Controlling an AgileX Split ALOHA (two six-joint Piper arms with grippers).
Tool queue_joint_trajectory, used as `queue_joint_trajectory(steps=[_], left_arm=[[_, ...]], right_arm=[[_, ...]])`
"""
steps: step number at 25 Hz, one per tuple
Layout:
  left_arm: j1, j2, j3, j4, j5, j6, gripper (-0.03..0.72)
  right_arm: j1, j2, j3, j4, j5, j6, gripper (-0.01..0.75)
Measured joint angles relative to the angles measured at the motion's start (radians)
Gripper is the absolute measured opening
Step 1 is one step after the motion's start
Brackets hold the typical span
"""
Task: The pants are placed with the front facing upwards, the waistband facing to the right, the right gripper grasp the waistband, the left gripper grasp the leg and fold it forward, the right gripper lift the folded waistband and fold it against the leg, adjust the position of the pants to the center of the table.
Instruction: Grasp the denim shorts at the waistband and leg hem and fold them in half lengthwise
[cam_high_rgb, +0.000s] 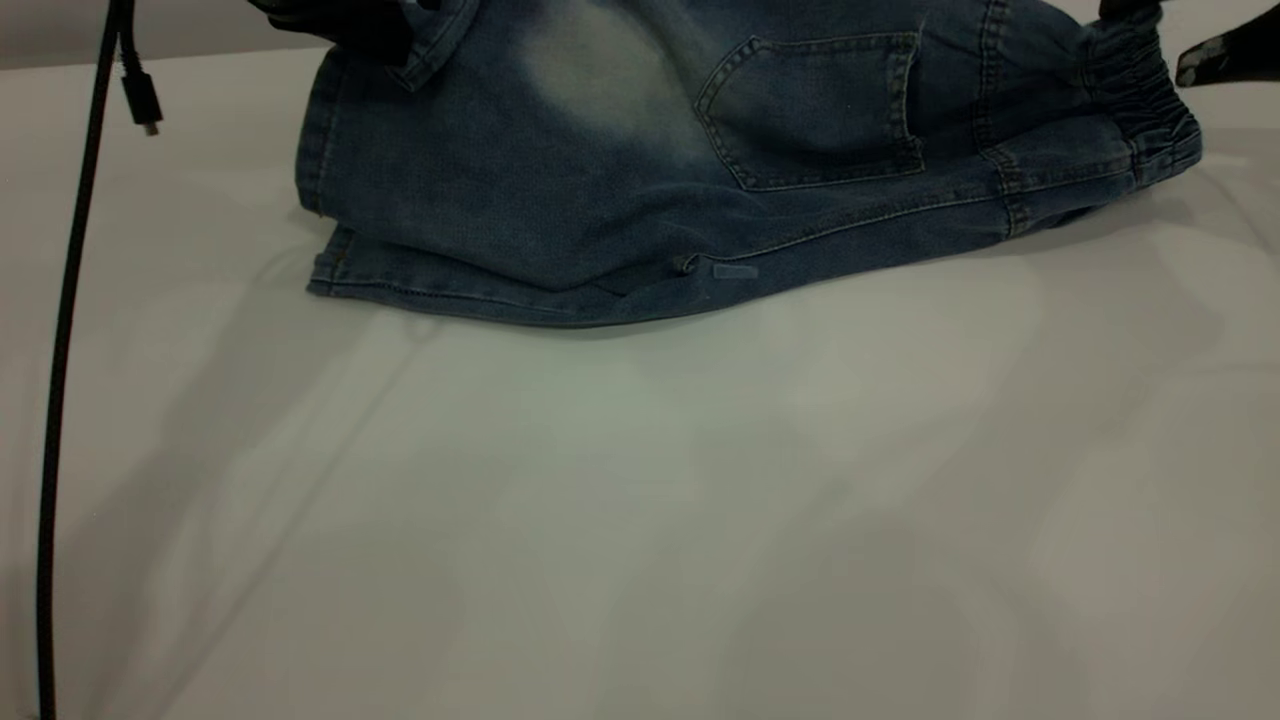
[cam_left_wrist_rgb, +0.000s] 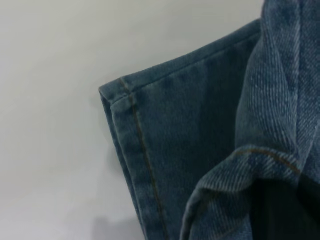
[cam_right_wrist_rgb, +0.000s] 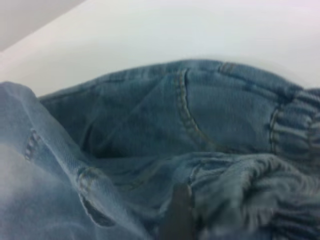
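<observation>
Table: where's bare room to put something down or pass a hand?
Free: the wide bare table in front of the pants, from their near hem to the near edge, bordered on the left by the black cable. Crowded: the far strip, where the pants, waistband and both grippers sit.

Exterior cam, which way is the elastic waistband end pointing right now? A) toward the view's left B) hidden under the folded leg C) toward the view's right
C: the ruched waistband sits at the right end of the pants, with the hemmed leg opening at the left end.
</observation>
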Motion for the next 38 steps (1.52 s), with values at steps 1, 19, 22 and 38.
queue_joint_trajectory(steps=[1,19,22,38], left_arm=[[0.000,0.000,0.000,0.000,0.000,0.008,0.056],[0.000,-0.001,-0.003,-0.009,-0.078,0.014,0.524],[0.000,-0.001,-0.015,-0.012,-0.080,0.014,0.524],[0.000,-0.002,-0.076,-0.009,-0.087,0.012,0.524]], right_arm=[[0.000,0.000,-0.005,0.000,0.001,0.001,0.585],[-0.136,0.000,-0.008,-0.038,0.245,0.127,0.586],[-0.129,0.018,-0.007,-0.046,0.265,0.143,0.586],[-0.129,0.127,-0.007,-0.035,0.218,0.209,0.586]])
